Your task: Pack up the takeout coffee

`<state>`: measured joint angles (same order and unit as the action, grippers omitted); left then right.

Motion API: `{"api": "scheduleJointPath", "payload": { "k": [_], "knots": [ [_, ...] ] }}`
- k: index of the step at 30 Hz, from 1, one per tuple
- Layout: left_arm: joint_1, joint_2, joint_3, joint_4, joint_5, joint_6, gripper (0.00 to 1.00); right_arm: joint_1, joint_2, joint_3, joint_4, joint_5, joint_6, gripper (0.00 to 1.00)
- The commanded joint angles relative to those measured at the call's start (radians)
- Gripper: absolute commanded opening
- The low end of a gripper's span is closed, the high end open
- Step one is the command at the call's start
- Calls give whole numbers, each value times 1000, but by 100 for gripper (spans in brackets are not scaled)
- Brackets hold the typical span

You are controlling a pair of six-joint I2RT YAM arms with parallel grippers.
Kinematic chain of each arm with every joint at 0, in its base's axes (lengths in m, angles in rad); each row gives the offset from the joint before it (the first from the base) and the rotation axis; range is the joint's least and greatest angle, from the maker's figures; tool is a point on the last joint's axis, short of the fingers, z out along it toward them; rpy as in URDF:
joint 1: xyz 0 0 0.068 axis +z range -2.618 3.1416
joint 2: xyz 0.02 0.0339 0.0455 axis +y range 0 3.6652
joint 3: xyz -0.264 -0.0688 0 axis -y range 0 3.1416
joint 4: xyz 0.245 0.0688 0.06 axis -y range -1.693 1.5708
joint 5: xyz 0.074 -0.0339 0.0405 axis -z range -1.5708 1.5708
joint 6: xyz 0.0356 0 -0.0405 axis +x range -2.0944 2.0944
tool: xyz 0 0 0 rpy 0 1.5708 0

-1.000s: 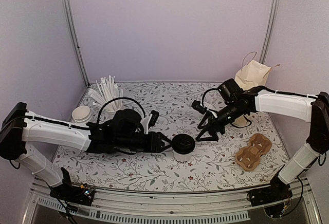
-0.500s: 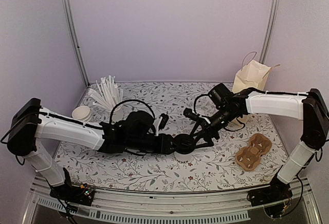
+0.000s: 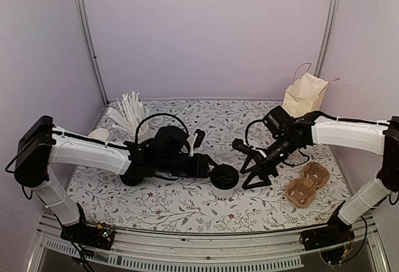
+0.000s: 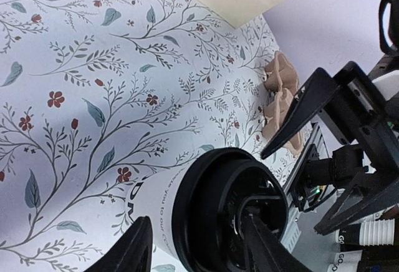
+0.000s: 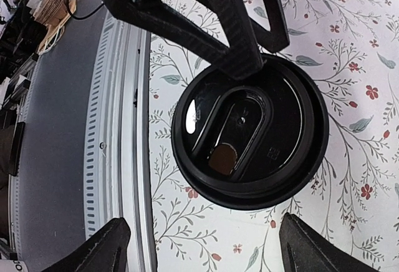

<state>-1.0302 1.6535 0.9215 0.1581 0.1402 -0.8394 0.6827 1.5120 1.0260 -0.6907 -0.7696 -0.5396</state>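
Two pairs of jaws to account for, with one cup between them. At the left gripper (image 4: 196, 245), part open at the takeout coffee (image 4: 156, 192): fingers close by the black lid (image 4: 227, 216), not holding the cup, dark lettering turned toward the wrist camera. At the right gripper (image 5: 212, 250), released and spread wide, grasping nothing, looking almost straight down onto the lid from just beside it. Outward from there, in the top view: stands upright on the flowered table (image 3: 187, 206) at about 6 o'clock, near the front edge, long axis vertical, lid up. Lies at 3 o'clock from the left gripper (image 3: 209, 167), in contact, and at 9 o'clock from the right gripper (image 3: 244, 166), close but apart; nearer the left arm, then, but not in its grip. Further out, at 3 o'clock of the takeout coffee, a brown cardboard carrier (image 3: 307, 184); at 1 o'clock, toward the back right corner, a paper bag (image 3: 305, 92). Probably calls for travel rightward, toward 3 o'clock, whether by handover or by the left arm alone. Compared with half a second ago: at the right gripper, further back toward 3 o'clock, no longer crowding the lid; for the takeout coffee, nearly the same spot. Compared with a full second ago: at the left arm, reached further in.
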Motion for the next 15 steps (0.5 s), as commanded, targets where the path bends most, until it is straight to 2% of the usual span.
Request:
{"api": "scheduleJointPath", "payload": {
  "k": [1, 5, 8, 15],
  "knots": [
    [0, -81, -40, -29, -25, -80, 53, -31, -22, -1, -12, 6, 20, 85],
    [-25, -135, -138, 26, -3, -251, 50, -108, 41, 62, -10, -68, 51, 80],
    [-36, -134, -182, 80, 36, -333, 48, -117, 102, 110, -7, -87, 68, 76],
    [-38, -98, -193, 141, 70, -358, 45, -112, 199, 194, -6, -127, 86, 80]
  ]
}}
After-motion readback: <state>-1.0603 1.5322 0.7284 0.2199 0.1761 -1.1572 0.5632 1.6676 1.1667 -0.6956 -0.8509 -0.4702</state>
